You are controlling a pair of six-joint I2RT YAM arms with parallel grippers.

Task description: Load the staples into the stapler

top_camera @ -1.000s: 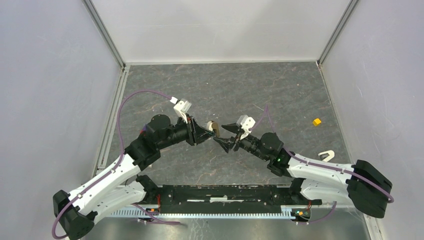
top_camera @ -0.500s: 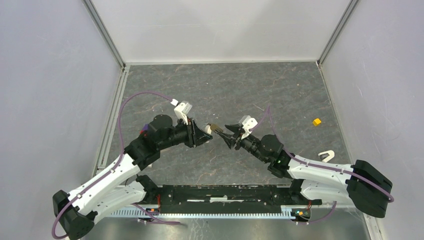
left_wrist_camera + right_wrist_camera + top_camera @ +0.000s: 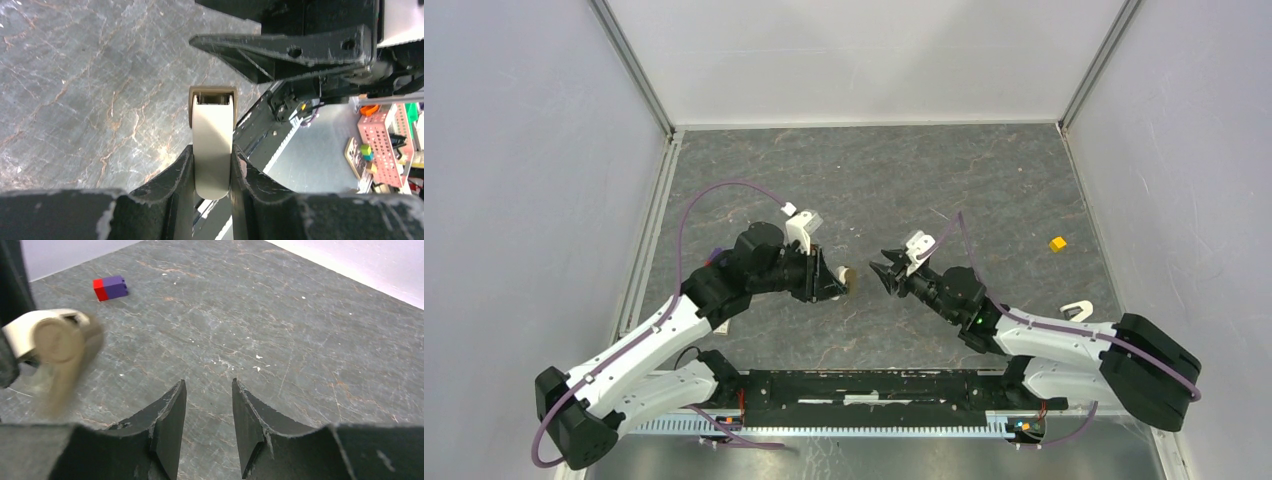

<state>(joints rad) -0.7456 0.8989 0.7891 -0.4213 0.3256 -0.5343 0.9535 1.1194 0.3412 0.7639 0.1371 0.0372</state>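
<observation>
1. Stapler [image 3: 845, 275], beige and slim, hangs clear of the counter [image 3: 874, 170], clamped by its sides in the left claw [image 3: 832, 278].
2. Its long axis runs straight out from that claw toward the right claw [image 3: 886, 270], which sits just beside the free end without touching it. The left wrist view shows a dark slot at that end.
3. The right claw is parted with nothing between its fingers [image 3: 170, 420]. From its own camera the stapler lies ahead and to the left, blurred.
4. The staples cannot be identified for sure. A thin pale sliver [image 3: 941, 214] on the counter beyond the right claw may be the strip, and the right arm is nearer to it.
5. A yellow cube [image 3: 1057, 243] and a white hook-shaped piece [image 3: 1076, 312] lie well off to the right, and a red-and-purple block [image 3: 110, 288] lies beside the left arm. Nothing stands between the claws.
</observation>
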